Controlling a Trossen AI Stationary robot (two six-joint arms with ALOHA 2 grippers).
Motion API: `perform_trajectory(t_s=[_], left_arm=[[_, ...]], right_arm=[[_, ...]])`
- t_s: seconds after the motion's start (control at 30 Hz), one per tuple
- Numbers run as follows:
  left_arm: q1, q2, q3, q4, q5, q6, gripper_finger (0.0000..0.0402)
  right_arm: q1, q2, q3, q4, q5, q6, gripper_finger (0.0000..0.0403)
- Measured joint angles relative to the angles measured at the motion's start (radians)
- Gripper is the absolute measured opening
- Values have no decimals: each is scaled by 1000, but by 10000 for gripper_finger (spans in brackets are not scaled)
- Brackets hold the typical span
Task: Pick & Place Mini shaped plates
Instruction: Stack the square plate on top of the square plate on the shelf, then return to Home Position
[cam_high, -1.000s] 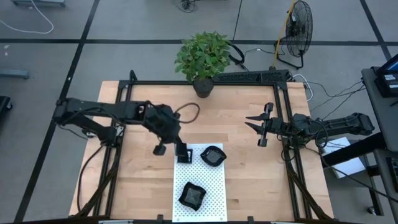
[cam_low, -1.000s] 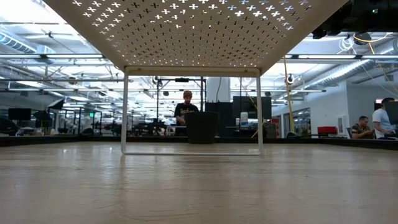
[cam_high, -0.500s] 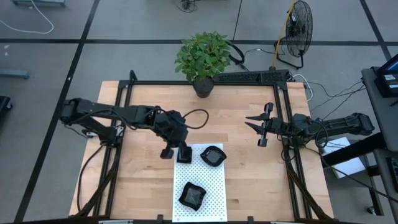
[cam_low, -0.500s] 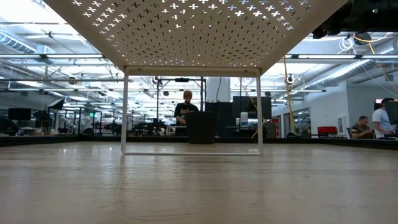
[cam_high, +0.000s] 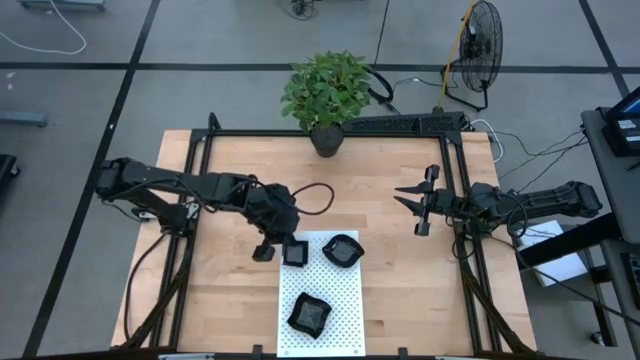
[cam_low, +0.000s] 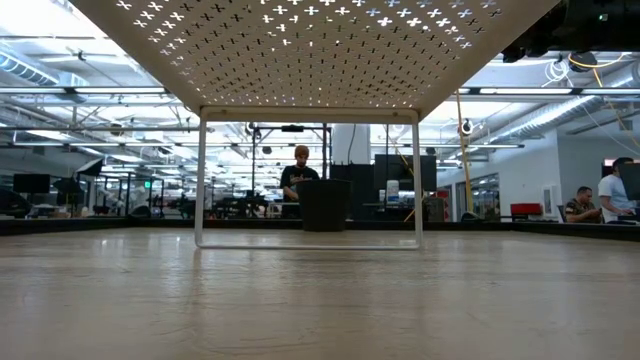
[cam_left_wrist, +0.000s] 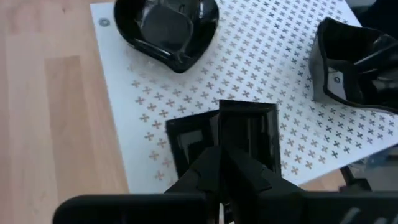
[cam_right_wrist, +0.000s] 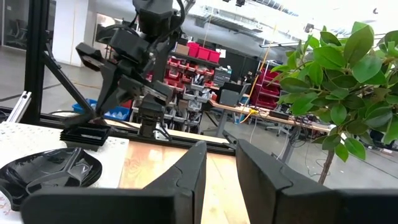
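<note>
Square plate on the mat, my left gripper right over it

My left gripper (cam_high: 278, 249) has its fingers pinched narrow above the square plate (cam_left_wrist: 239, 134), which sits at the white dotted mat (cam_high: 345, 300) corner. Two more plates lie farther out. My right gripper (cam_high: 411, 202) waits apart, fingers slightly spread, empty.

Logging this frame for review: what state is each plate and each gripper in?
Square plate: flat on the mat's far-left corner, under the left gripper.
Rounded plate: on the mat, untouched.
Irregular plate: on the mat, untouched.
Left gripper: fingers close together over the square plate.
Right gripper: open, empty, aside.
</note>
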Motion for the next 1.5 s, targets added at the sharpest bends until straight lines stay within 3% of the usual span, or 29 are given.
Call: perform_trajectory(t_s=[0.37, 0.53, 0.63, 0.7, 0.8, 1.0, 1.2, 1.33, 1.5], left_arm=[[-1, 0, 9, -6, -116, -26, 97], [18, -18, 170, -207, -130, -148, 124], [15, -76, 214, -300, -209, -146, 128], [-5, -147, 189, -233, -262, -69, 129], [-27, -308, 56, -142, -293, -20, 129], [-38, -722, -431, 273, -337, -58, 129], [-45, -1037, -804, 511, -340, -94, 129], [-55, -1188, -964, 591, -344, -106, 129], [-70, -1337, -1071, 604, -348, -103, 129]], right_arm=[[0, 0, 0, 0, 0, 4, 75], [0, -8, 0, 1, 14, 47, 75], [0, -41, 0, 6, 32, 83, 75], [0, -74, 0, -14, 27, 103, 75], [1, -136, 0, -88, 27, 133, 75], [1, -267, 0, -216, 27, 158, 75], [1, -330, 0, -296, 28, 158, 75], [1, -368, 0, -389, 18, 185, 75], [1, -428, -8, -418, -3, 184, 75]])
